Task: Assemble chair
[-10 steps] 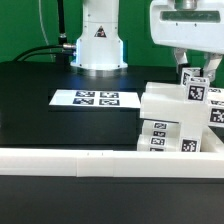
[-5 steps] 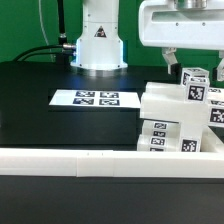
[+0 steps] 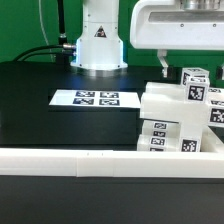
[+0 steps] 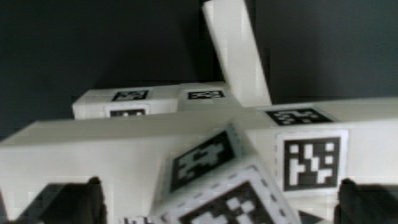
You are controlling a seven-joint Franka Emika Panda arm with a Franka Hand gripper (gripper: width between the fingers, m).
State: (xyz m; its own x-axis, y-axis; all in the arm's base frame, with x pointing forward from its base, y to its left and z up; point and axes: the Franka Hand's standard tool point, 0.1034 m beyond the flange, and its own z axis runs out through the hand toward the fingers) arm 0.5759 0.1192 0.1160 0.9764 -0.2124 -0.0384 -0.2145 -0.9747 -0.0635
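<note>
The chair (image 3: 172, 118) is a cluster of chunky white tagged pieces at the exterior view's right. A cube-like tagged block (image 3: 195, 84) sits on top of it. My gripper (image 3: 190, 66) hangs just above that block, open and holding nothing, with one finger (image 3: 165, 67) showing beside the block. In the wrist view my gripper (image 4: 217, 205) has its dark fingers (image 4: 71, 200) spread wide on either side of the tagged block (image 4: 240, 175). Beyond it lie a tagged slab (image 4: 160, 100) and a long white piece (image 4: 231, 50).
The marker board (image 3: 95, 98) lies flat on the black table at the middle. A long plain white rail (image 3: 70, 160) runs along the front edge. The robot's white base (image 3: 98, 40) stands at the back, with cables to its left.
My gripper has turned and opened wider, still over the top block. The block and the other chair pieces have stayed in place.
</note>
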